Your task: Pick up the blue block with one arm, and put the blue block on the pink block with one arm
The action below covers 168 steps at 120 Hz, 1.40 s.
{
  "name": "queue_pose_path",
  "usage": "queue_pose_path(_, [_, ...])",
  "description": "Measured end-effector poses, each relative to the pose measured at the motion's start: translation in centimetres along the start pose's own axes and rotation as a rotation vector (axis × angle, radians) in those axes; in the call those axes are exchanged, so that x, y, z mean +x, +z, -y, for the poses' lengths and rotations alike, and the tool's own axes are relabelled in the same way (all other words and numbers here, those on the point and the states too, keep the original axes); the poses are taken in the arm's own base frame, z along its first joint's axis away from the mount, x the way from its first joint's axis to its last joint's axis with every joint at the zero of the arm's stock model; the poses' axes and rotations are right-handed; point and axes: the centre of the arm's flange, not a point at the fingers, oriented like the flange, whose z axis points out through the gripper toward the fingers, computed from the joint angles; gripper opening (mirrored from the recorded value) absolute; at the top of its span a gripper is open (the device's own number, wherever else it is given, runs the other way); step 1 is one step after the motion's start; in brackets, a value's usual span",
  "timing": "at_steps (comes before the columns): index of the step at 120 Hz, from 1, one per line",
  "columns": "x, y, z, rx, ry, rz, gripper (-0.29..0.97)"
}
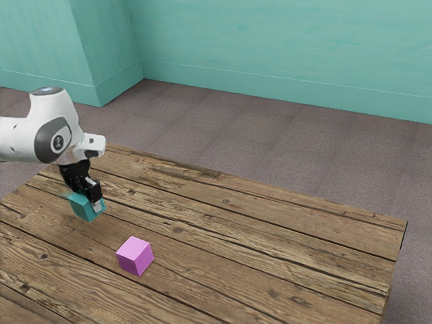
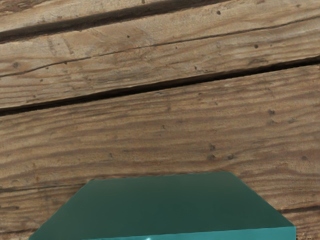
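1. The blue block (image 1: 85, 211) is a small teal-blue cube with flat, smooth faces, sitting near the exterior view's left side of the table (image 1: 283, 243). In the wrist view its top face (image 2: 165, 207) is a plain, dark teal surface just under the hand.
2. The gripper (image 1: 84, 200) pinches the blue block, one black finger on each of two opposite sides.
3. Whether the cube rests on the boards or hangs just above them cannot be told.
4. The pink block (image 1: 134, 256), a matte magenta cube, stands near it, apart, toward the exterior view's right.
5. The table is rough brown planks with dark gaps and knots.
6. The white arm (image 1: 40, 131) enters from the exterior view's left, its hand pointing down.
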Motion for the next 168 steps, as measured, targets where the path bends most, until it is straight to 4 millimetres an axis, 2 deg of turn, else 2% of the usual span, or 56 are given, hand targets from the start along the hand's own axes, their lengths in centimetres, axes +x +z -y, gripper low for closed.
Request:
queue_pose_path(24, [-0.3,-0.2,-4.3,0.0,0.011,-0.009,0.35])
queue_pose_path(38, [-0.3,0.1,-5.9,0.001,0.007,-0.014,0.35])
queue_pose_path(87, [1.8,-0.6,-12.3,0.01,0.028,-0.056,0.36])
queue_pose_path(107, [0.4,0.8,-13.0,0.005,-0.014,-0.036,0.35])
queue_pose_path(117, [0.1,0.6,-13.0,0.007,-0.037,-0.044,0.35])
queue_pose_path(129, [0.2,0.0,-14.4,0.011,-0.035,-0.059,0.36])
queue_pose_path(150, [-1.1,1.0,-15.4,0.005,-0.067,-0.044,0.36])
queue_pose_path(168, [-1.2,1.0,-17.3,0.004,-0.062,-0.056,0.36])
